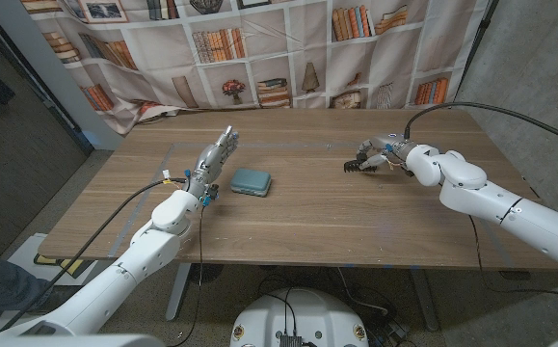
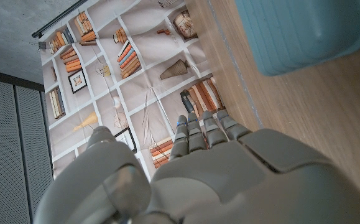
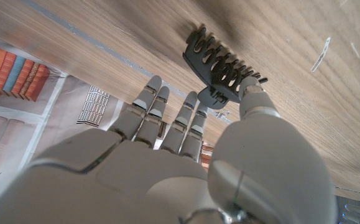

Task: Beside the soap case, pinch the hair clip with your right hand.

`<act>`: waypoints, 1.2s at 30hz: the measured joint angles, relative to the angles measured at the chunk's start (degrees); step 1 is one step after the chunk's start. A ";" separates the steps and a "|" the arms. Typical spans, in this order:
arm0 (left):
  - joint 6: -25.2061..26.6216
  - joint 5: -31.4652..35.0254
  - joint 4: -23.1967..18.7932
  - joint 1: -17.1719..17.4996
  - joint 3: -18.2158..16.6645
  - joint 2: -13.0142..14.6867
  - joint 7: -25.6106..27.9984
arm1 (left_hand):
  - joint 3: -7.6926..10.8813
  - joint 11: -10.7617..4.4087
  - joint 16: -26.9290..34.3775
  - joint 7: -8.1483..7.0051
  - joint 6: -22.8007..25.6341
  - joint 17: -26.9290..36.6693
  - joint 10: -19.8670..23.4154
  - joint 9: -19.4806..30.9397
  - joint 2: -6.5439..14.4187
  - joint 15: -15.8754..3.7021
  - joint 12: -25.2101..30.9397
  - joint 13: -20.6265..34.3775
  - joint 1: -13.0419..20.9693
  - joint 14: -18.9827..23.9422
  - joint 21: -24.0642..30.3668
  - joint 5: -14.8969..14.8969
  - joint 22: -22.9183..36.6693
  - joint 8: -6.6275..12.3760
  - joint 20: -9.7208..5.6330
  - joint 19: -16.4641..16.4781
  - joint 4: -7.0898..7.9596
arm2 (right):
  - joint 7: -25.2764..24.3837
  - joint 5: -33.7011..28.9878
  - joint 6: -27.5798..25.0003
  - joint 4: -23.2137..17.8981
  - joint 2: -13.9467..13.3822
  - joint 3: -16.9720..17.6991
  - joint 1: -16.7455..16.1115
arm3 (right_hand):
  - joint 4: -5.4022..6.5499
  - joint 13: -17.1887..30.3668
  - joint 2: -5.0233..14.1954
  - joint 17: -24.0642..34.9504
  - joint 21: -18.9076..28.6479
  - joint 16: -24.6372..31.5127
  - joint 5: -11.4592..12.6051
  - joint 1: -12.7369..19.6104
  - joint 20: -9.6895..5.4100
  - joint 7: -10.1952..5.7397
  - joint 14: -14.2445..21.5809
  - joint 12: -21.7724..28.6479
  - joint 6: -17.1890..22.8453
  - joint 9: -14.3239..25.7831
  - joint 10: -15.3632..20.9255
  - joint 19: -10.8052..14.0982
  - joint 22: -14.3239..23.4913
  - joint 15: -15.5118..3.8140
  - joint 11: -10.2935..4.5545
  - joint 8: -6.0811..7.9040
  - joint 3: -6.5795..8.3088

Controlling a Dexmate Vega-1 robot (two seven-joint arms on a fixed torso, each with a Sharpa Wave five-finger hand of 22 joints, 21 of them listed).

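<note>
Reaching across the table, the right hand is about to pinch the hair clip between thumb and finger (well apart from the soap case); carrying it beside the case seems next, while the left hand is waiting with fingers apart.

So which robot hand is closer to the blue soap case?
Left. The left hand stands just beside the soap case, fingers straight, holding nothing. The right hand is far across the table, about to pinch the black hair clip.
</note>
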 measured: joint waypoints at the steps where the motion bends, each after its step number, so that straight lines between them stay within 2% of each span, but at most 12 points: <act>1: 0.01 -0.01 0.00 0.00 0.02 0.00 0.00 | -0.11 -0.01 0.00 0.00 0.00 0.00 0.01 0.00 0.00 0.00 0.00 0.00 0.00 0.00 0.00 0.00 0.00 0.00 0.00 0.00 0.11 | -0.02 -0.08 0.00 0.01 0.01 0.00 -0.03 | 0.14 0.00 0.00 0.00 0.04 0.00 0.00 0.00 -0.11 0.00 0.45 0.00 0.00 0.00 0.11 0.11 0.00 -0.02 -0.11 0.00 0.14; 6: 0.05 -0.03 0.00 -0.02 0.09 -0.03 -0.02 | -0.15 -0.01 0.00 -0.22 0.22 0.00 0.01 0.00 0.00 -0.30 0.00 0.00 0.00 0.30 -0.13 0.00 0.00 0.00 0.00 0.00 0.15 | -0.11 -0.28 0.00 0.08 0.07 -0.02 -0.10 | 0.14 0.00 0.35 0.00 0.30 0.00 0.00 0.35 -0.02 0.01 1.76 0.00 1.87 0.00 2.13 0.85 0.28 -0.07 -0.03 0.62 0.14; 8: 0.10 -0.03 0.00 -0.02 0.12 -0.03 -0.04 | -0.15 -0.01 0.00 -0.22 0.21 0.00 0.01 0.00 0.00 -0.31 0.00 0.00 0.00 0.30 -0.23 0.00 0.00 0.00 0.01 -0.01 0.15 | -0.27 -0.48 -0.01 0.12 0.12 -0.05 -0.14 | 0.32 0.00 0.74 0.00 0.76 0.00 0.00 0.74 -0.09 0.01 3.33 0.00 3.13 -0.01 3.67 2.43 0.28 -0.11 -0.08 1.14 0.32; 14: 0.36 -0.04 -0.12 -0.02 0.15 0.00 -0.06 | -0.15 -0.01 0.00 -0.21 0.21 0.00 0.01 0.00 0.01 -0.30 0.00 0.00 -0.01 0.30 -0.23 0.00 0.00 0.00 0.30 -0.31 0.15 | -1.07 -1.18 -0.02 0.18 0.16 -0.15 -0.26 | 0.38 -0.01 1.04 0.00 3.49 0.00 -0.26 1.40 -0.59 0.08 11.12 0.00 8.81 -0.05 11.21 8.45 0.81 -0.78 -0.22 2.73 0.38; 19: 0.65 -0.12 -0.29 -0.02 0.18 0.09 -0.06 | -0.15 -0.01 0.00 -0.21 0.21 0.00 0.01 0.00 0.02 -0.30 -0.10 0.00 -0.02 0.30 -0.23 0.00 0.00 0.00 0.30 -0.31 0.15 | -1.69 -1.82 -0.02 0.18 0.32 -0.20 -0.37 | 0.37 0.00 1.00 0.00 4.95 0.00 -0.49 2.20 -0.98 0.32 15.56 -0.01 12.02 -0.05 15.37 11.40 0.82 -1.48 -0.21 3.62 0.38; 27: 0.92 -0.22 -0.51 0.06 0.20 0.24 -0.06 | -0.15 -0.01 -0.23 -0.41 0.40 0.00 0.00 0.00 0.53 -0.30 -0.45 0.00 -0.52 0.30 -0.22 0.00 0.00 0.00 0.30 -0.31 0.15 | -2.31 -2.44 -0.29 -0.05 0.56 -0.16 -0.67 | 0.39 -0.11 1.40 0.00 5.82 0.00 -0.91 2.25 -1.24 2.47 20.82 -0.08 14.17 -0.16 20.40 12.30 1.07 -2.78 -0.07 4.88 0.39; 31: 1.09 -0.24 -0.66 0.13 0.21 0.34 -0.06 | -0.15 -0.01 -0.23 -0.41 0.41 0.00 0.00 0.00 0.52 -0.30 -0.45 0.00 -0.52 0.30 -0.22 0.00 0.00 0.00 0.61 -0.63 0.15 | -2.94 -2.57 -0.57 -0.33 0.65 0.12 -0.96 | 0.40 -0.09 1.76 -0.13 6.20 0.00 -1.35 1.89 -1.24 4.49 23.26 -0.29 16.20 -0.29 23.42 12.29 0.97 -3.61 0.07 5.44 0.38; 36: 1.28 -0.26 -0.74 0.13 0.27 0.45 -0.13 | -0.15 -0.01 -0.23 -0.41 0.40 0.00 0.00 0.00 0.14 -0.30 -0.45 0.00 -0.14 0.30 -0.45 0.00 0.00 0.00 0.61 -0.63 0.15 | -3.69 -2.57 -0.75 -0.64 0.72 0.43 -1.33 | 0.41 -0.02 2.67 -0.13 6.66 -0.24 -1.62 0.98 -1.24 6.29 25.72 -0.29 17.99 -0.32 25.83 12.29 0.91 -4.40 1.23 5.55 0.38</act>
